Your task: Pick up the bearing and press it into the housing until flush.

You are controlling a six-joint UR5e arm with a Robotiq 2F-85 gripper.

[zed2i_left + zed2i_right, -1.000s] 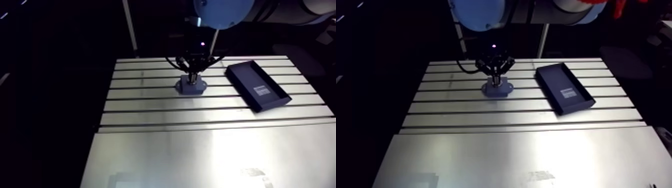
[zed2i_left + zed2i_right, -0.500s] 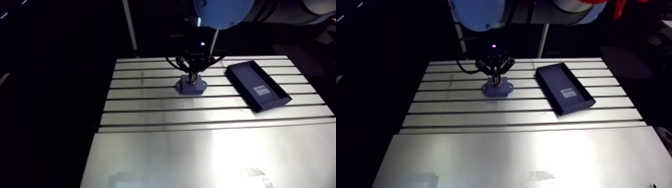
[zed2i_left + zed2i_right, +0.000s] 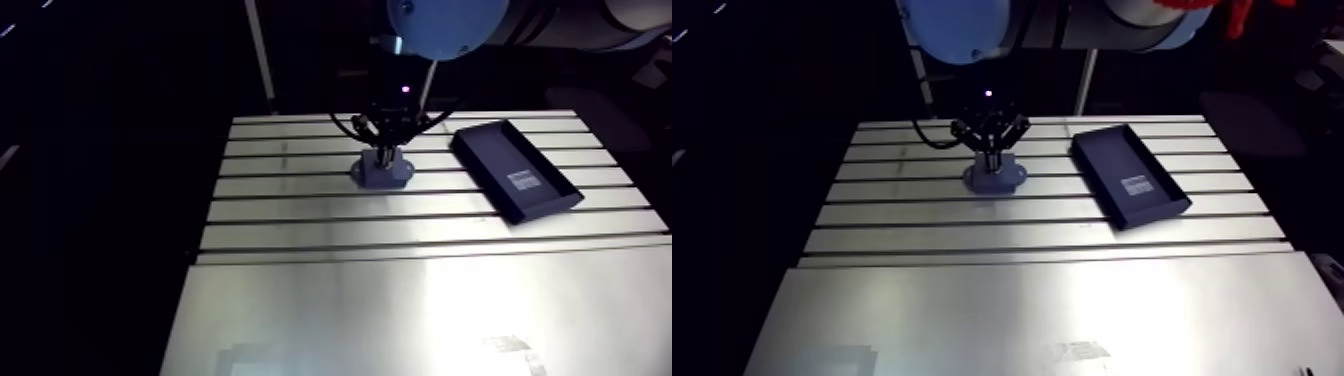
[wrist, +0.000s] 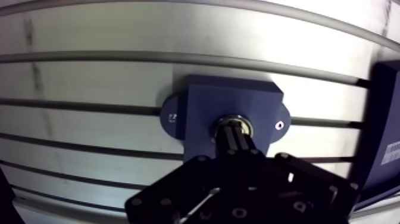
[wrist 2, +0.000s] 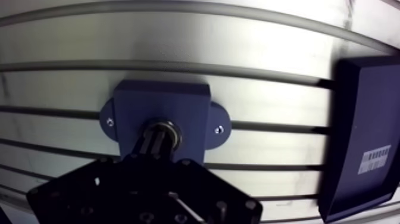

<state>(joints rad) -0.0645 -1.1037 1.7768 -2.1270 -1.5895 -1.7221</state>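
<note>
The gripper (image 4: 233, 133) stands straight over the blue housing (image 4: 238, 98), at the same spot as in the earlier pictures; in the arm view its place over the block has hardly changed, if at all. In the wrist view its two fingers are drawn together with no gap showing, and their tips rest down on the bearing (image 4: 237, 120), whose metal ring shows as a bright rim around them. The bearing sits in the round bore at the middle of the housing; whether it lies flush with the top face cannot be told, since the fingers cover most of it. The housing lies flat on the slotted table (image 3: 300, 200), across one of the slots, with a small ear and screw hole on either side. It has not shifted since the earlier pictures. The dark tray (image 3: 515, 170) lies well apart beside it, also where it was.
</note>
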